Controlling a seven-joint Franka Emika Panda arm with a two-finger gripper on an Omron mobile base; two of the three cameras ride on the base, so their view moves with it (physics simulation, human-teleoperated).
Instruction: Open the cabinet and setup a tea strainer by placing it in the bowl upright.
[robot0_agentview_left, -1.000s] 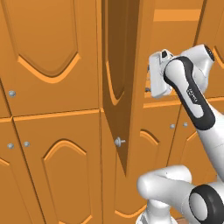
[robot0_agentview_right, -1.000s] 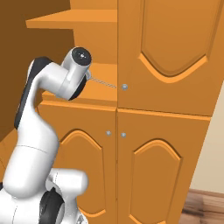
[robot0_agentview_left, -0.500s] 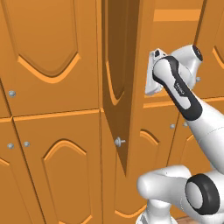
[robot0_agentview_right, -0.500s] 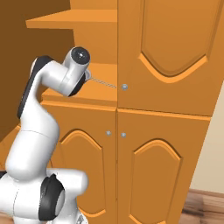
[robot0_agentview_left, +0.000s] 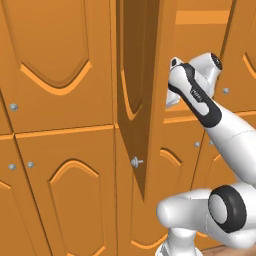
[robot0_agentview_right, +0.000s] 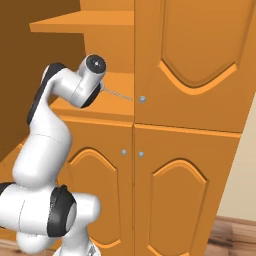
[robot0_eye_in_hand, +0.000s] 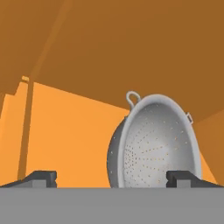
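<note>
The cabinet's tall door (robot0_agentview_left: 134, 80) stands swung open, edge-on to the left base view, its small silver knob (robot0_agentview_left: 136, 161) near the bottom. My arm (robot0_agentview_left: 192, 95) reaches past it into the cabinet. In the hand view the tea strainer (robot0_eye_in_hand: 157, 144), pale grey and perforated with a loop handle, stands tipped on its side on the orange shelf (robot0_eye_in_hand: 74, 140), its hollow facing me. My gripper (robot0_eye_in_hand: 113, 179) is open just before it, the strainer's left edge between the two fingertips (robot0_eye_in_hand: 41, 178). A thin grey rim of the strainer (robot0_agentview_right: 117, 94) shows beside my wrist. The bowl is out of view.
Shut doors flank the opening on the left (robot0_agentview_left: 55, 60) and right (robot0_agentview_right: 195, 55), with lower doors (robot0_agentview_right: 175, 200) beneath. A second shelf (robot0_agentview_right: 85, 22) sits above my wrist. Wooden floor (robot0_agentview_right: 235, 240) lies at the lower right.
The arm has stretched further forward into the open cabinet, the hand moving a little left and deeper in the left base view. The jaws have stayed wide apart.
</note>
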